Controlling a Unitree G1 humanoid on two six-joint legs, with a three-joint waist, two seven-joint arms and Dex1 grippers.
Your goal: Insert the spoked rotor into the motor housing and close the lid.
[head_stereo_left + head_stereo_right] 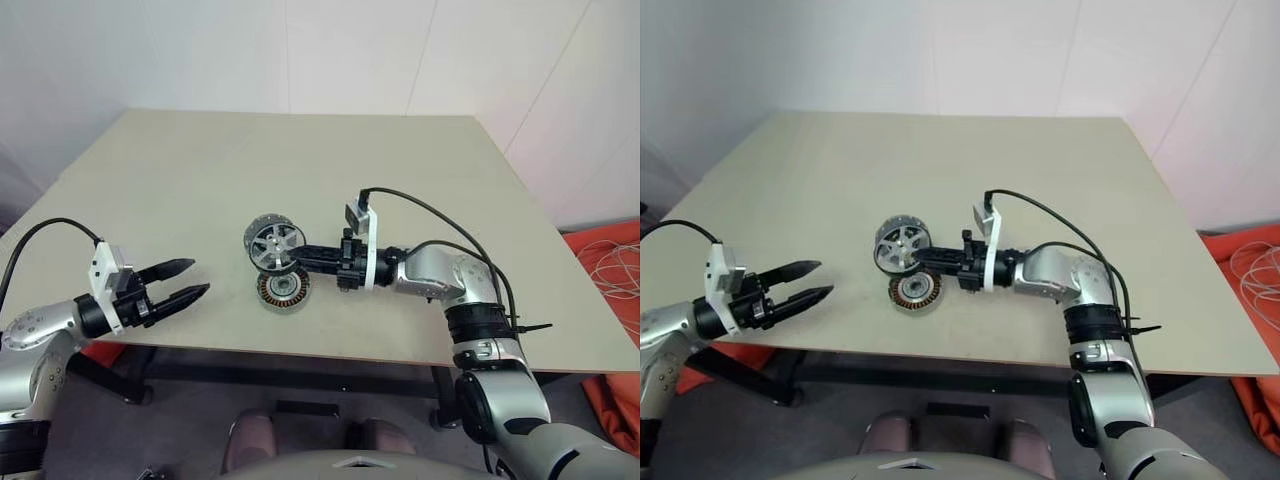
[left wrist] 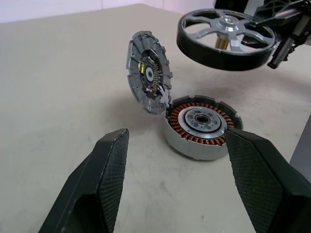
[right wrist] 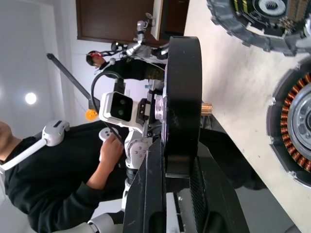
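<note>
My right gripper (image 1: 290,256) is shut on the black rim of the spoked rotor (image 1: 277,244), and its fingers (image 3: 155,184) pinch that rim edge-on. The rotor (image 2: 227,34) hangs in the air a little above and beyond the motor housing (image 1: 283,290). The housing lies flat on the table with its copper windings (image 2: 201,127) facing up. The lid (image 2: 148,73) stands tilted on its edge, leaning against the housing's side. My left gripper (image 1: 178,281) hovers open near the table's front left edge, pointing toward the housing, with nothing between its fingers (image 2: 104,174).
The beige table (image 1: 300,160) is bare apart from these parts. Its front edge runs just below both grippers. An orange cloth with white cable (image 1: 610,260) lies on the floor at the right. A person in black clothing (image 3: 53,189) shows in the right wrist view.
</note>
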